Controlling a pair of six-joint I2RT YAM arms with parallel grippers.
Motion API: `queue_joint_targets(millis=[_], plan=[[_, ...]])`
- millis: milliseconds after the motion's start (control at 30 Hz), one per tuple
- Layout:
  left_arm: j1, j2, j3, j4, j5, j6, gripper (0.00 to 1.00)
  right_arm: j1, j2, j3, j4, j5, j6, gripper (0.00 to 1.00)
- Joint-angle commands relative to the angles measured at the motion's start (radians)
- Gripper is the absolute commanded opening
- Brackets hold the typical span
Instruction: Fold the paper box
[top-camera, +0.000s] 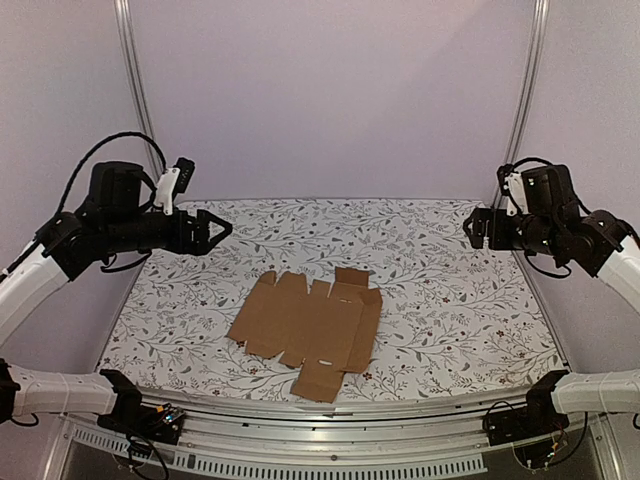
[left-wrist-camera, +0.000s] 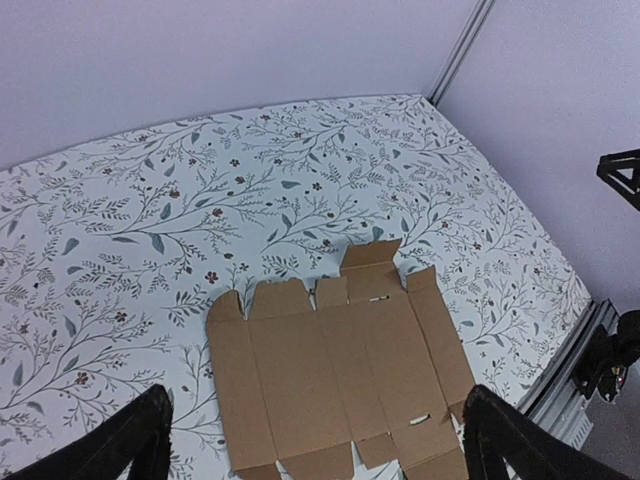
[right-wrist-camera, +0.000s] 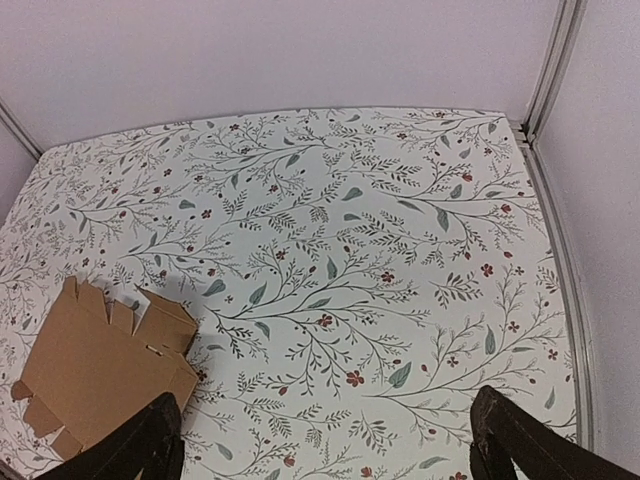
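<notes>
The paper box (top-camera: 308, 328) is a flat brown die-cut cardboard sheet with flaps and slots, lying unfolded near the front middle of the floral table. It also shows in the left wrist view (left-wrist-camera: 340, 365) and at the lower left of the right wrist view (right-wrist-camera: 100, 365). My left gripper (top-camera: 215, 231) is open and empty, held high above the table's left side, well apart from the sheet. My right gripper (top-camera: 472, 229) is open and empty, held high above the right side. In both wrist views only the black fingertips (left-wrist-camera: 135, 440) (right-wrist-camera: 515, 440) show at the bottom corners.
The table (top-camera: 450, 300) has a white cloth with a floral print. Pale walls and metal frame posts (top-camera: 527, 85) close in the back and sides. A metal rail (top-camera: 330, 450) with the arm bases runs along the near edge.
</notes>
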Motion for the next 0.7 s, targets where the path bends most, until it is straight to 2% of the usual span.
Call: queue_joint_targets(millis=[0, 200, 400, 667], plan=[[-0.027, 0.030, -0.003, -0.016, -0.009, -0.009, 1.00, 0.003, 0.009, -0.018, 0.004, -0.119, 0.009, 0.99], [-0.061, 0.044, -0.003, -0.062, -0.090, -0.051, 0.99, 0.011, 0.021, -0.071, 0.065, -0.255, 0.087, 0.99], [-0.071, 0.019, -0.086, -0.055, -0.172, -0.120, 1.00, 0.153, 0.060, -0.109, 0.086, -0.189, 0.141, 0.99], [-0.077, -0.027, -0.200, -0.004, -0.171, -0.190, 0.99, 0.206, 0.138, -0.282, 0.313, -0.328, 0.363, 0.95]])
